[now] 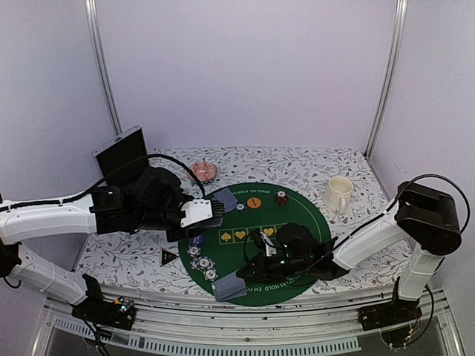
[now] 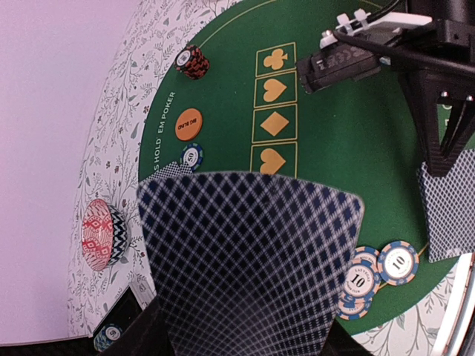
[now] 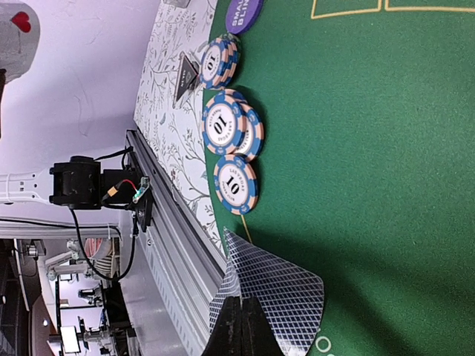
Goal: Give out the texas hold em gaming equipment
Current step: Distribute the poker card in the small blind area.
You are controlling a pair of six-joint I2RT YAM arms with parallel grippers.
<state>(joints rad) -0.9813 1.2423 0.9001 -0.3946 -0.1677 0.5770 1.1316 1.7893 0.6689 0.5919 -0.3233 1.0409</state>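
**Card stack**: a thick, bowed sheaf of playing cards with blue lattice backs. It is clamped in the left gripper, whose jaws stand part-way apart on it, above the left side of the round green mat.

**Near cards**: same backs, at the mat's near edge. The right gripper is closed on their edge. Whether one card or two is pinched cannot be told.

**On the mat:**
- Three groups of blue-edged "10" chips run along the near-left rim, close to the near cards.
- A purple "small blind" button lies just past them.
- An orange "big blind" button and a blue "50" chip lie towards the far side.
- A red-and-dark chip stack stands farther on.
- Five yellow suit boxes are printed in a row at the centre.

**Off the mat, on the floral tablecloth:**
- A black triangular marker sits near the left rim.
- A pink patterned dish sits at the far left.
- A cream mug stands upright to the right.
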